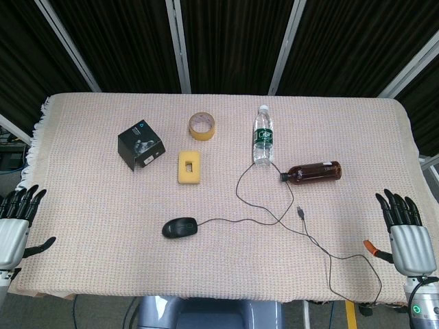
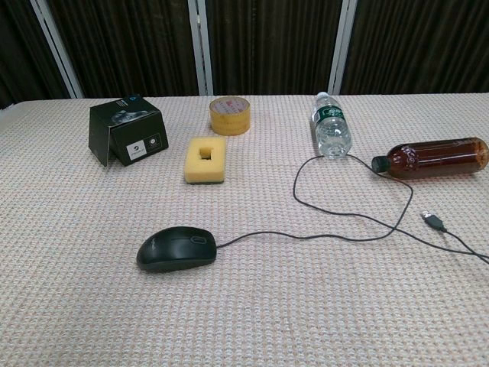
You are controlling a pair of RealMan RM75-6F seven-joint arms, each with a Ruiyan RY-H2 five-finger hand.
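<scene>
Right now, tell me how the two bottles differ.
The clear bottle has a green label and a white cap; the brown bottle is amber with a dark cap. The clear bottle points away from the robot; the brown bottle lies crosswise. Both lie on their sides on the cloth, near the mouse cable.

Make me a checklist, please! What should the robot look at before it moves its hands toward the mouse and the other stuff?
1. Left hand holds nothing, fingers apart: ok.
2. Right hand holds nothing, fingers apart: ok.
3. Mouse lies free in the open between the hands: ok.
4. Mouse cable loops right up to the clear water bottle and the brown bottle; could snag: not ok.
5. Both bottles lie on their sides and might roll: cannot tell.
6. Sponge, tape roll and black box lie apart from the mouse: ok.
</scene>
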